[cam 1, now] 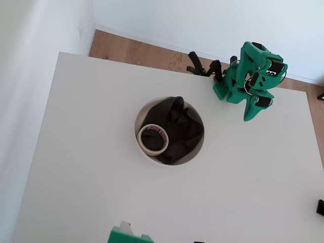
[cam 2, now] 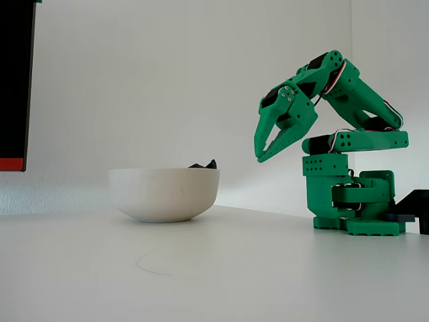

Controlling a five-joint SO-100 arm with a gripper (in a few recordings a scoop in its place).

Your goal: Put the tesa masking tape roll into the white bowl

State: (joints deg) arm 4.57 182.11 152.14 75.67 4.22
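The white bowl [cam 1: 139, 117] stands in the middle of the table, and a dark cloth [cam 1: 179, 129] takes up most of it. The tesa masking tape roll [cam 1: 153, 152] lies flat inside the bowl at its left side, resting partly on the cloth. The side-on fixed view shows the bowl [cam 2: 164, 194] with a tip of cloth [cam 2: 204, 164] above its rim; the tape is hidden there. My green gripper [cam 1: 248, 117] is folded back over the arm's base at the back right, well apart from the bowl. There the gripper [cam 2: 259, 158] points down, its fingertips together and holding nothing.
The arm's base [cam 2: 352, 208] sits near the table's far edge, beside black clamps [cam 1: 202, 68]. A small black object [cam 1: 320, 206] lies at the right edge. White wall runs along the left, and wooden floor lies beyond the far edge.
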